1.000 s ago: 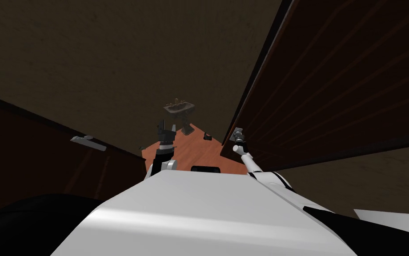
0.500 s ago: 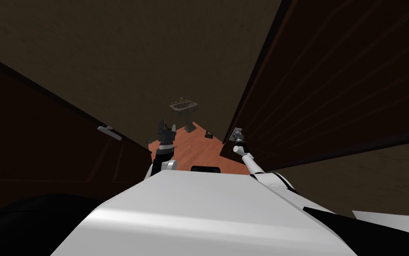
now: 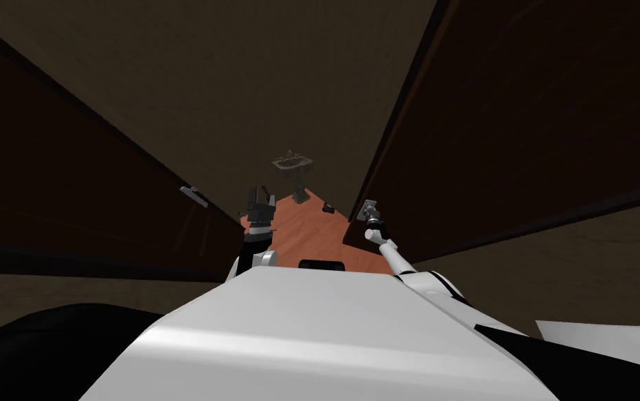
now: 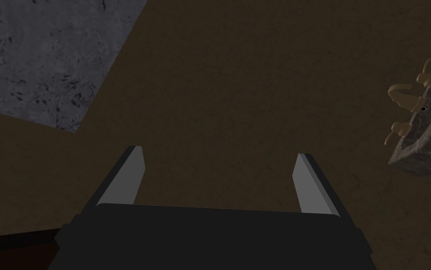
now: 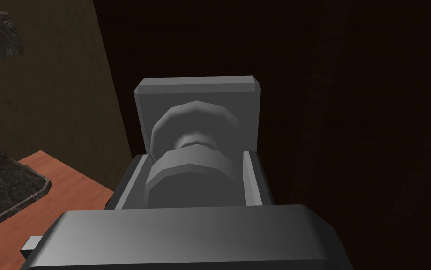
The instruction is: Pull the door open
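Right arm stretches far and right, right gripper (image 3: 369,209) clamping a grey knob (image 5: 192,174) (fingers press its sides). Left arm rises centre-left, left gripper (image 3: 259,199) pointing far, fingers spread wide.

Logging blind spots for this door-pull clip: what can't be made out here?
- Head view: small dark object on the floor, too small to identify.
- Right wrist view: sides of the knob, covered by the fingers of the right gripper.
- Head view: far end of the door, cut off by the picture's edge.
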